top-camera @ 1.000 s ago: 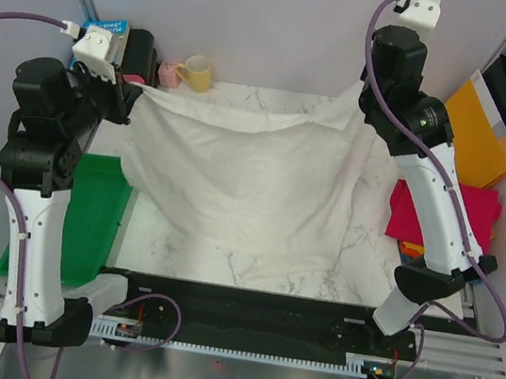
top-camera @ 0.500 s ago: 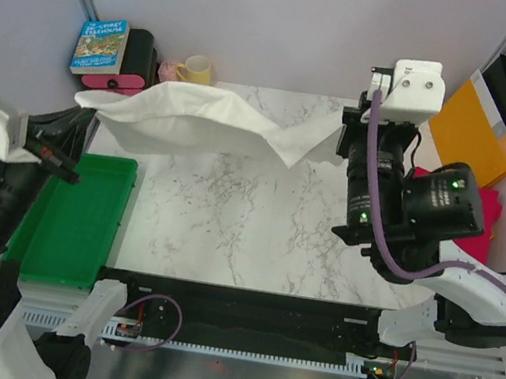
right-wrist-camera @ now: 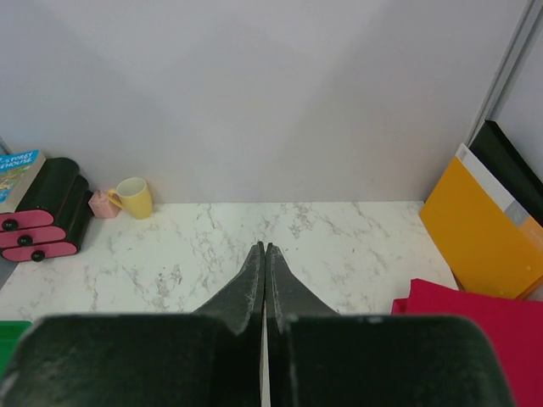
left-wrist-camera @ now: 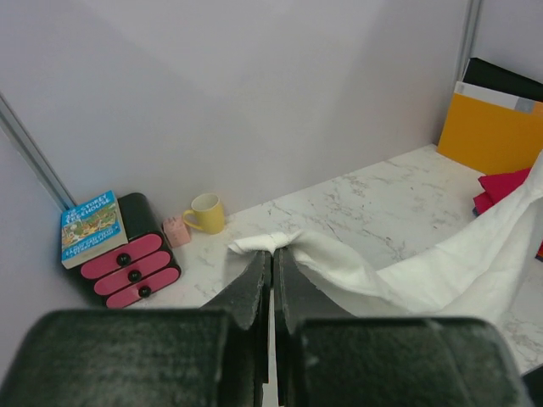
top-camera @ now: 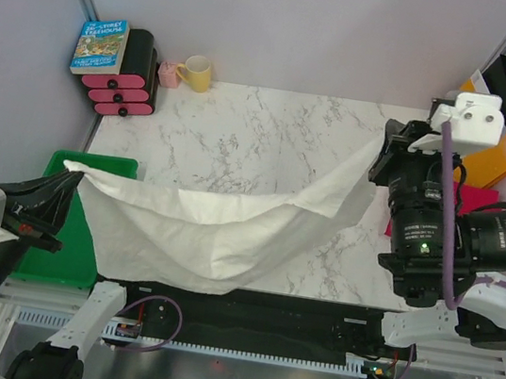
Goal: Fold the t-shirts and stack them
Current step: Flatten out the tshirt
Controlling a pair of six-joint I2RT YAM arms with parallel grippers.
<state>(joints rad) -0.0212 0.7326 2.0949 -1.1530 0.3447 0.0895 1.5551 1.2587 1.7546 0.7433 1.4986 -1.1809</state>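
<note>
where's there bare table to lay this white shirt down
Bare: the far half of the table, between the mug and drawers and the envelope. Crowded: the right edge with the red shirt; the white shirt hangs over the near half.

The big wrinkled cloth t-shirt (top-camera: 218, 232) is plain white, the stone tabletop (top-camera: 243, 131) white marbled with grey veins, the folded cloth shirt (right-wrist-camera: 475, 322) crimson, the flat stiff envelope (right-wrist-camera: 484, 233) orange-yellow, the plastic tray (top-camera: 109, 166) green, the little mug (top-camera: 197, 73) yellow.
</note>
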